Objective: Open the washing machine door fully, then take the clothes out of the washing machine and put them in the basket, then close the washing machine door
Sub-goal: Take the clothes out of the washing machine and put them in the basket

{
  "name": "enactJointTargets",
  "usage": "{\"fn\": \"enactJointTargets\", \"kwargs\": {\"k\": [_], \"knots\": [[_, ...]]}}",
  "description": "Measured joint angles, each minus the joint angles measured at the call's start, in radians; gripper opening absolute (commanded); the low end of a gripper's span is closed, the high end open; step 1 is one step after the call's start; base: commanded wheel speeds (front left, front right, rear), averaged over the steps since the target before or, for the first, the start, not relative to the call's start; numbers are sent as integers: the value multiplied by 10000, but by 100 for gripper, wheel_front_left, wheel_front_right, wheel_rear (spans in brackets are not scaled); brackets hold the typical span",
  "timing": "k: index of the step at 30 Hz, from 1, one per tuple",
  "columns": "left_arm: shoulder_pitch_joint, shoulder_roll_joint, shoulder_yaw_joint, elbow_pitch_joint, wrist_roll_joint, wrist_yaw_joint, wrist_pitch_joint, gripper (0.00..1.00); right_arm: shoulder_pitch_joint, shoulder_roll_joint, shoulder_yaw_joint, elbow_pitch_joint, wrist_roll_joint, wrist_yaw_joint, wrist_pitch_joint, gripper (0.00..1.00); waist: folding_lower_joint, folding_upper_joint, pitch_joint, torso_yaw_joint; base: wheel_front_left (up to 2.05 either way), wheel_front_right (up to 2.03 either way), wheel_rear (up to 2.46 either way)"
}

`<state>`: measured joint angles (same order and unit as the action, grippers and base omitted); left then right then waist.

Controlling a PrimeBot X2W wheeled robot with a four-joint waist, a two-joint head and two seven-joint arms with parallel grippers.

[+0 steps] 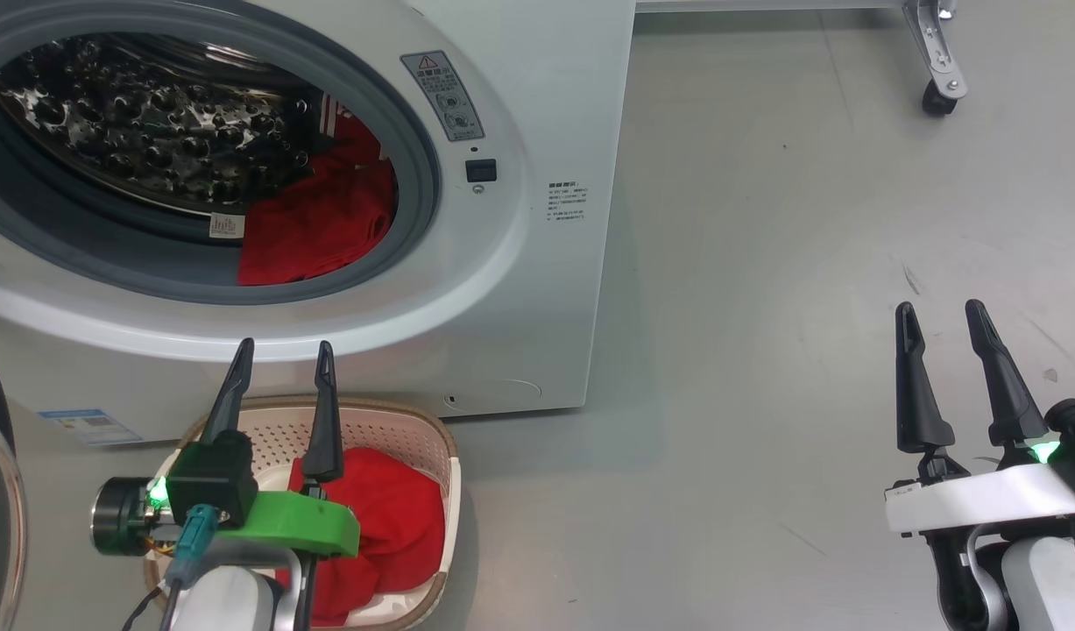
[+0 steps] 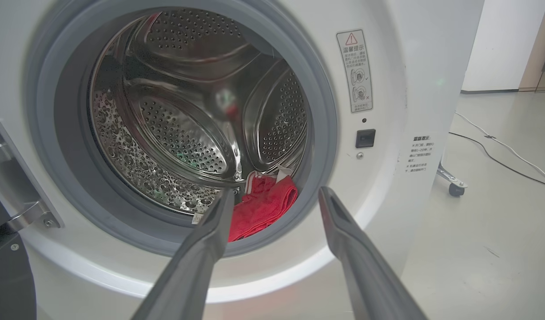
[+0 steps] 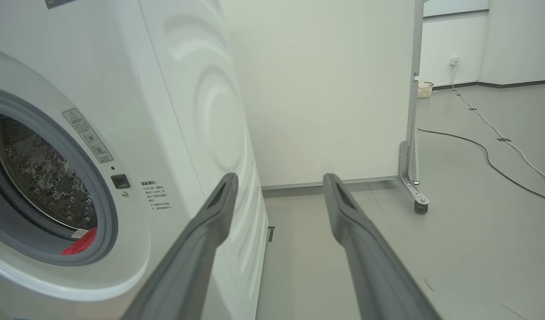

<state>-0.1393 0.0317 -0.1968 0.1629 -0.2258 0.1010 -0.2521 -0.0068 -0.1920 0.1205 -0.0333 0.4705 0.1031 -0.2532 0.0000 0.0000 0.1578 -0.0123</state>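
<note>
Left gripper [image 1: 286, 343] is held wide and empty over the basket [image 1: 388, 432]; unloading is judged half done, and clothes [image 1: 318, 228] in the drum [image 1: 134, 131] must be grasped next.

Left tool [image 1: 283, 352], right tool [image 1: 940, 314]: agape, empty.

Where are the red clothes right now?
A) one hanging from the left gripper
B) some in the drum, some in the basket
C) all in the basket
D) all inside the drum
B: some red clothes lie at the drum's mouth in the washing machine, and others lie in the basket.
</note>
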Motion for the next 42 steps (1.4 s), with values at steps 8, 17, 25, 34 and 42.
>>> {"fn": "enactJointTargets", "kwargs": {"k": [8, 17, 25, 34, 42], "knots": [[15, 8, 10, -125, 75, 54, 0, 100, 121, -67, 54, -263, 0, 4, 2, 100, 0, 0, 416, -47, 0, 0, 0], [-107, 12, 313, -107, 50, 79, 21, 100, 120, -232, 100, -600, 6, 15, 13, 100, 0, 0, 1289, -156, 0, 0, 0], [-1489, 245, 1095, -31, -339, 81, 761, 100, -268, -353, 163, -790, 84, 96, 13, 100, 0, 0, 2389, -400, 0, 0, 0], [-3195, 456, 2056, 322, -1208, 96, 2098, 100, -750, -399, 207, -786, 267, 105, 13, 100, 0, 0, 3372, -810, 0, 0, 0], [-4484, 669, 2543, 961, -1632, 98, 3446, 100, -1091, -416, 280, -652, 410, 186, 12, 100, 0, 0, 4025, -1157, 0, 0, 0]]}}
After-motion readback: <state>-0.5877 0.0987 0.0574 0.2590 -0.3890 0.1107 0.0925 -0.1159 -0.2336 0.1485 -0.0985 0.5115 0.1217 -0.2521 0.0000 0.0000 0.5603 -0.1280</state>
